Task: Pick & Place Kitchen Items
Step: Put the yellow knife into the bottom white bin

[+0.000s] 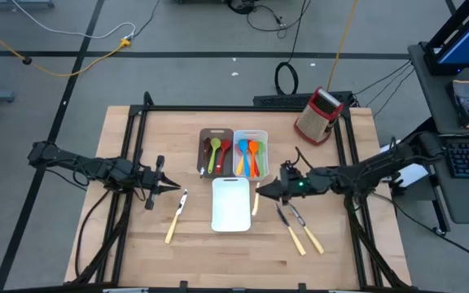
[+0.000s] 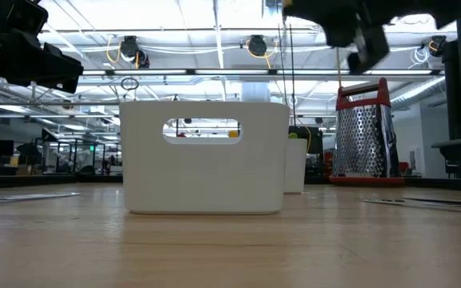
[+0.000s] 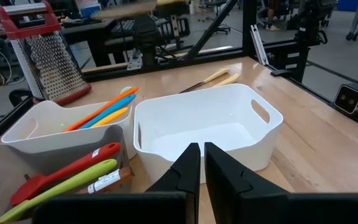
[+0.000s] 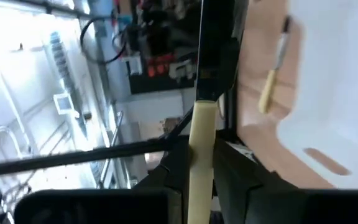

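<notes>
**Right Arm Holds a Knife Just Right of the Empty Tray**

Cream handle (image 4: 201, 155) fills the bottom centre of the right wrist view, pinched between the right gripper's (image 4: 199, 163) fingers, the dark blade running straight up the frame. So the jaws are closed on this knife, its long axis roughly across theirs.

From above, the right gripper (image 1: 269, 190) hangs at frame centre, just right of the empty white tray (image 1: 231, 203). The held knife (image 1: 256, 202) shows as a pale sliver at the tray's right edge, lying near vertical in the picture. By my reading, the drop target lies directly picture-left of the gripper; a short move that way would bring the knife over the tray, and the right arm is clearly the nearer one.

Two more knives (image 1: 300, 228) lie lower right of the tray, another knife (image 1: 175, 216) lower left. Spoons (image 1: 233, 155) already fill the two upper trays.

The left gripper (image 1: 168, 185) waits left of centre, fingers closed on nothing.
</notes>
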Available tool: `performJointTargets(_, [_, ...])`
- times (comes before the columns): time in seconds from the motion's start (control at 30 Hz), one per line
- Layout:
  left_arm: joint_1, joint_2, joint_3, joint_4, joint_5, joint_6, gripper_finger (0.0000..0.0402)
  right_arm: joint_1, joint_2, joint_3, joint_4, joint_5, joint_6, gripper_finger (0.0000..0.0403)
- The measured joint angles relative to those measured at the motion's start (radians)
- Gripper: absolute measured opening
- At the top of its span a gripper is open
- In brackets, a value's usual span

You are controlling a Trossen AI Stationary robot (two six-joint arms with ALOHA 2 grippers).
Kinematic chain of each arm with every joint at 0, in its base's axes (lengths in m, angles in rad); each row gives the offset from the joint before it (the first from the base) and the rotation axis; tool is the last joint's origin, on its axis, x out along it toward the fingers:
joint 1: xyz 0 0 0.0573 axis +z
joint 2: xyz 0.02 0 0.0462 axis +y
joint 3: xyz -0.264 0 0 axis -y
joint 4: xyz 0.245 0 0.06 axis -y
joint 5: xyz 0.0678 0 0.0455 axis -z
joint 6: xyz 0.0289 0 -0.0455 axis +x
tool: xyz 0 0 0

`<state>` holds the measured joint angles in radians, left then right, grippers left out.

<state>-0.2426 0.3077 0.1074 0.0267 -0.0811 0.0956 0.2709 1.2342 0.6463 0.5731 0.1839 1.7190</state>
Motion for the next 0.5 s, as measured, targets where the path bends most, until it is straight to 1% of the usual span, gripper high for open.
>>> performJointTargets(0.23, [0.000, 0.000, 0.000, 0.000, 0.000, 0.000, 0.0028, -0.049, 0.100, 0.156, -0.001, -0.137, -0.080, 0.0040])
performJointTargets(0.4, [0.000, 0.000, 0.000, 0.000, 0.000, 0.000, 0.0028, -0.062, 0.191, 0.261, -0.047, -0.232, -0.076, 0.0039])
performJointTargets(0.5, [0.000, 0.000, 0.000, -0.001, 0.001, 0.000, 0.0028, -0.062, 0.251, 0.314, -0.055, -0.277, -0.042, 0.0040])
